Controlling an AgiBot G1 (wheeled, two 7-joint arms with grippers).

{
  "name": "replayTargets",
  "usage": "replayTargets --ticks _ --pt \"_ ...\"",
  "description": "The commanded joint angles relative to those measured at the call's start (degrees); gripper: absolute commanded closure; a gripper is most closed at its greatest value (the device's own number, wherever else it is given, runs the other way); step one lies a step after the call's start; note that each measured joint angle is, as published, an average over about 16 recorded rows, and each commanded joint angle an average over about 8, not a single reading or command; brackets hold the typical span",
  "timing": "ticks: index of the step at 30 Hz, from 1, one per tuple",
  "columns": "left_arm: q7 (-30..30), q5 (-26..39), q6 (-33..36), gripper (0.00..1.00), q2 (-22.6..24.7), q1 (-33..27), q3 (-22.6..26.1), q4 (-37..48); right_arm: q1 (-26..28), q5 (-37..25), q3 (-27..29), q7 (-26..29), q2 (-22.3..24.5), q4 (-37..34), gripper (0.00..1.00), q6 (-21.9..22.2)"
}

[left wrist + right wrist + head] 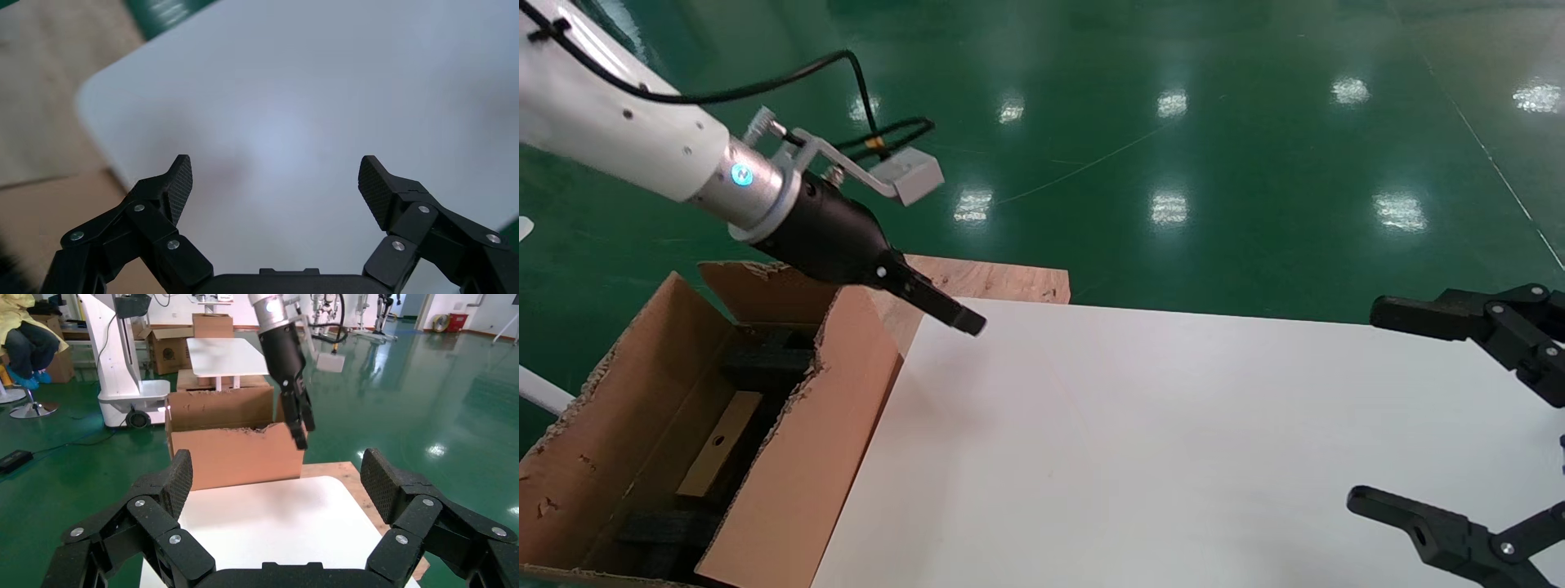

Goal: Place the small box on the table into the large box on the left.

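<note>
Small box (715,445) lying flat inside large box (821,457), lower left of head view, round hole facing up, black foam (768,359) at either end. Left hand (960,314) poised above desk (1140,457) corner, upper left of frame, w/ fingers spread, nothing between. Right hand (1426,408) at right edge over desk, fingers wide apart, empty. Plywood board (1001,282) behind carton.
</note>
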Motion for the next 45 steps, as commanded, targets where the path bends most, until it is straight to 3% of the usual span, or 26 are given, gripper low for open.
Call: replayTargets --ticks 1,45 --pt "1.6 -1.2 0.1 0.00 -0.3 1.7 -1.9 -0.9 0.0 0.0 0.0 0.0 0.0 0.0 0.00 0.0" --pt "41.6 -30.6 3.6 0.00 -8.9 45.2 -51.5 -23.5 0.0 0.0 -0.1 0.0 0.0 0.0 0.00 0.0"
